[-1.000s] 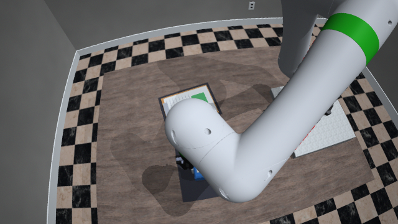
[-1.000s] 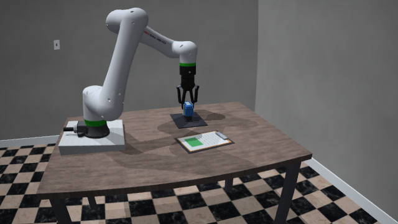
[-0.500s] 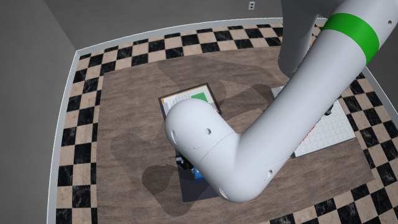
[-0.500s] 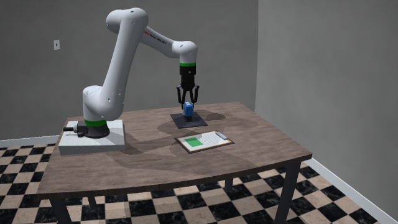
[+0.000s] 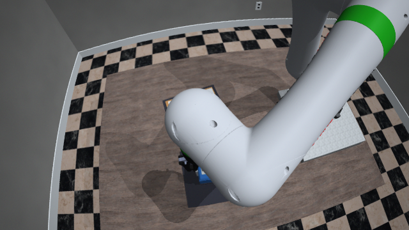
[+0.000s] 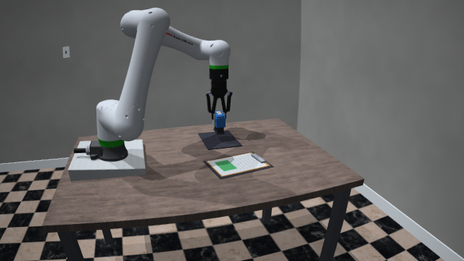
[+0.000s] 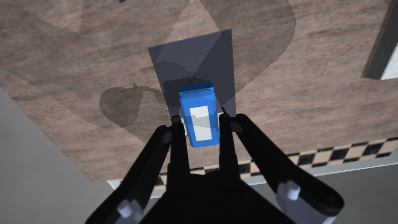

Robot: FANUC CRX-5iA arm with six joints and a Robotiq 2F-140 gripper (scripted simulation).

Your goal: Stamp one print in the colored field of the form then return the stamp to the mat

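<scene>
Top: arm elbow hides most; stamp (image 5: 202, 175) barely shows over the mat (image 5: 199, 191).

Exterior: stamp held just above the mat, mid-bench toward the far edge; wrist plumb. Form (image 6: 237, 164) nearer the front edge.

Wrist: fingers clench the stamp's long sides. Rigid, springy, probably light; grip the body.

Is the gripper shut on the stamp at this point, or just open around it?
Shut on it. In the wrist view both fingers press the sides of the blue stamp, which appears lifted above the dark mat.
</scene>
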